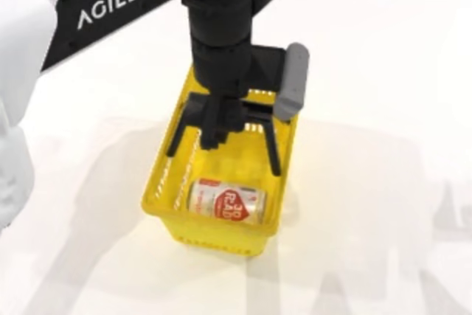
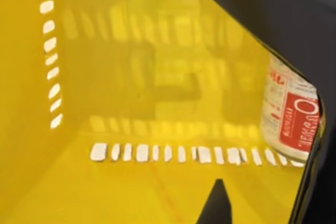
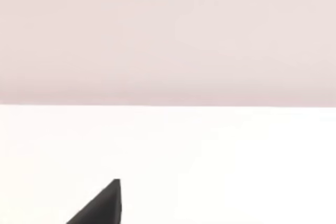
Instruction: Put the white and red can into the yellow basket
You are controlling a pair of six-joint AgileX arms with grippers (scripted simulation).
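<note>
The white and red can (image 1: pixel 226 201) lies on its side on the floor of the yellow basket (image 1: pixel 157 186), at the basket's near end. My left gripper (image 1: pixel 220 132) hangs open above the basket's far half, pointing down, apart from the can and holding nothing. From the left wrist, the yellow basket wall (image 2: pixel 31 129) fills the picture; the can (image 2: pixel 291 119) shows at one side and one dark fingertip (image 2: pixel 218 205) pokes in. My right gripper is outside the top view; its wrist view shows one fingertip (image 3: pixel 107 205) over bare white table.
The grey wrist camera (image 1: pixel 293 82) on its black mount sits just right of my left wrist. White table (image 1: pixel 383 182) surrounds the basket on all sides.
</note>
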